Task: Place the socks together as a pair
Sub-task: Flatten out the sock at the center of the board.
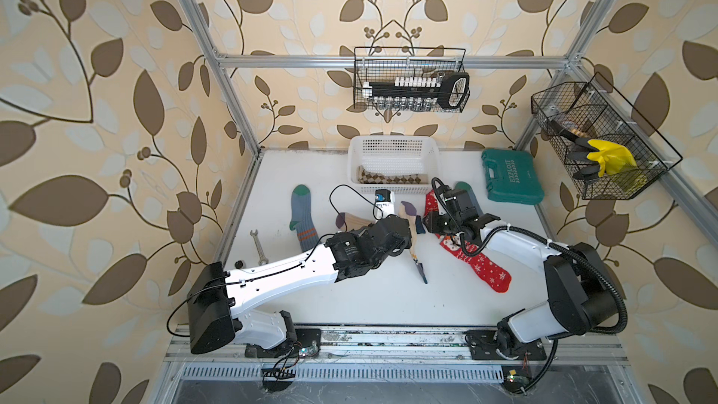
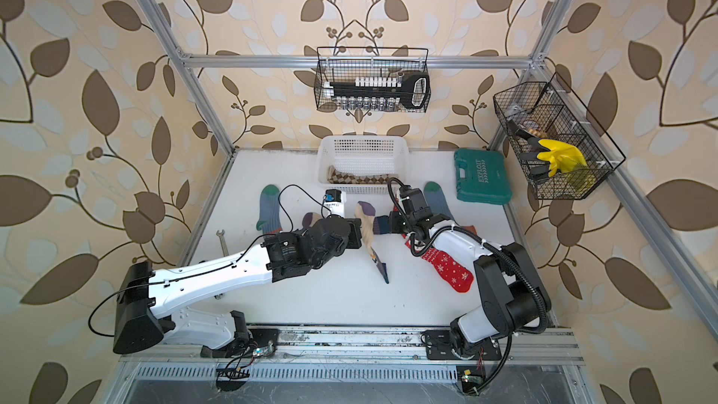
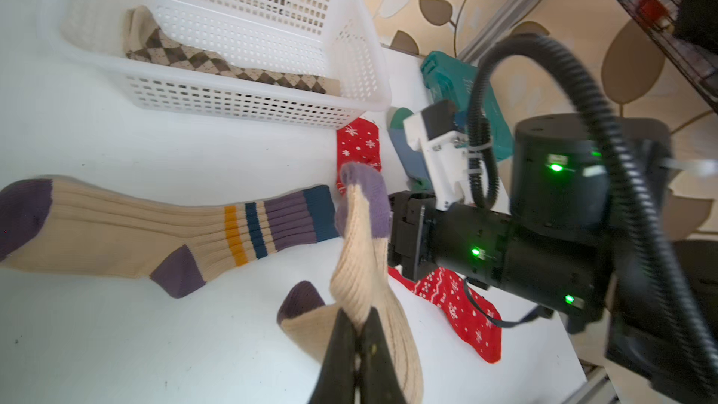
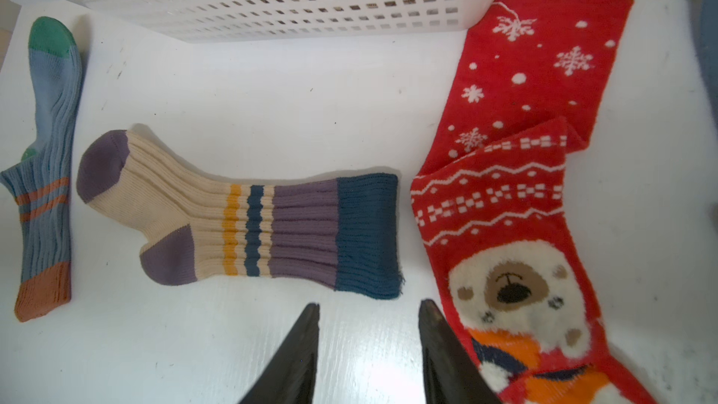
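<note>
Plainly, the green case (image 1: pixel 513 176) reads "EXPLOIT"; the left fingers (image 3: pixel 379 351) pinch a cream striped sock (image 3: pixel 359 266), while the right fingers (image 4: pixel 295 351) stand apart, empty, above the surface (image 4: pixel 194 343).

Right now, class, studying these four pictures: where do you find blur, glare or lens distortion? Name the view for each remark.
Both top views: wide-angle distortion, aluminium frame splays outward; left wrist view: left gripper and its held striped sock blur near the lens; right wrist view: right gripper soft, flat striped sock sharp, table glossy.
</note>
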